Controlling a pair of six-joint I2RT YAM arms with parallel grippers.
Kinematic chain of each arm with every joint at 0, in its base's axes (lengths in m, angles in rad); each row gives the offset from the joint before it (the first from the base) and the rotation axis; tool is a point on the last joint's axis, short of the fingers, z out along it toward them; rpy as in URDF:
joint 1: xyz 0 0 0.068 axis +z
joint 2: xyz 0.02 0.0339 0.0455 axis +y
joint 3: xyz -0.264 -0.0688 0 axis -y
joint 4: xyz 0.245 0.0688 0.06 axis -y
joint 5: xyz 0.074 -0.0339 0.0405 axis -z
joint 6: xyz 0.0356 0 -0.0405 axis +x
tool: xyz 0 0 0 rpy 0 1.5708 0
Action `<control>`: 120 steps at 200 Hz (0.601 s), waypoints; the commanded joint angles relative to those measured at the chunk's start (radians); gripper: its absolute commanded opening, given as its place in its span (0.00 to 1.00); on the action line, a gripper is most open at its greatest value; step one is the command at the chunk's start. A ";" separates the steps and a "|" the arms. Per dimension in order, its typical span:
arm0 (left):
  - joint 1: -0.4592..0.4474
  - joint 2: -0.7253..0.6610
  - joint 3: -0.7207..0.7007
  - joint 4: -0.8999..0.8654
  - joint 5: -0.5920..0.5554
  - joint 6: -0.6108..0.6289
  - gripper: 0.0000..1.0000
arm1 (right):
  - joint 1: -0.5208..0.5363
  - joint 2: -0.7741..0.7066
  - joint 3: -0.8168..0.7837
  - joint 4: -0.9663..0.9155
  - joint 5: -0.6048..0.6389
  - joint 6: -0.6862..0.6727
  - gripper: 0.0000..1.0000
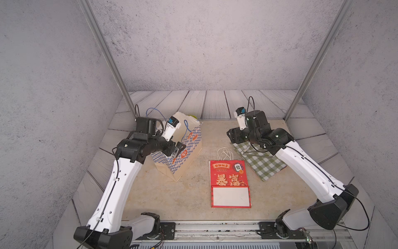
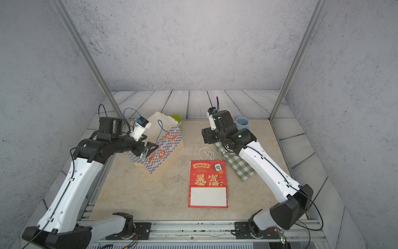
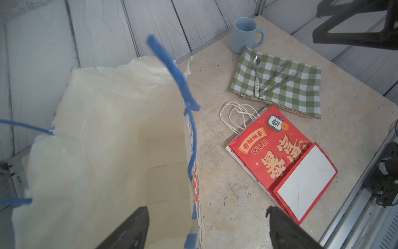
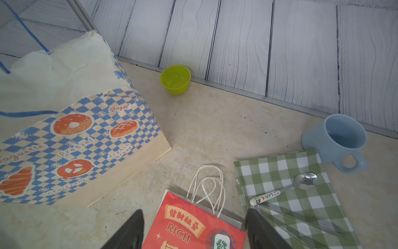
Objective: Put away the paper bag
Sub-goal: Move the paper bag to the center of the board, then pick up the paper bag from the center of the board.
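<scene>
**At the desk's middle: red bag flat, not yet stowed**

In the lower middle of a top view the red bag (image 1: 230,179) lies flat on the desk (image 1: 163,194), its white handles (image 1: 224,153) looped toward the frame's upper edge. Left of centre stands the checked bag (image 1: 189,146), mouth open upward. The left hand (image 3: 206,210) is open and grips nothing. Its jaws sit astride that bag's near wall, one finger inside and one outside. Whether a finger touches the paper is hard to tell. The right hand (image 4: 193,212) hovers open and empty over the red bag's handle end.

The step, as I judge it, is taking the red bag and slipping it into the checked one. A flat bag gives little to pinch, so the handles or the top edge look the best grip. Lift it, let it hang, then lower it edge-first. The left hand would do well to pinch the wall and keep the mouth wide. The rim is ragged and soft, and the blue handle (image 3: 172,71) arches across the opening.

Bare desk lies between the two bags and gives a free lane. At right, the cloth (image 1: 265,168) with its spoon (image 4: 305,181) lies just beside the handles, so close from above and avoid dragging rightward. The mug (image 2: 242,122) and bowl (image 2: 176,118) sit at the back, off the path.
</scene>
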 commanded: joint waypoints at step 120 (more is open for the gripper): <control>-0.088 0.341 0.241 -0.101 -0.201 0.109 0.75 | 0.000 -0.091 -0.066 -0.031 0.072 0.017 0.75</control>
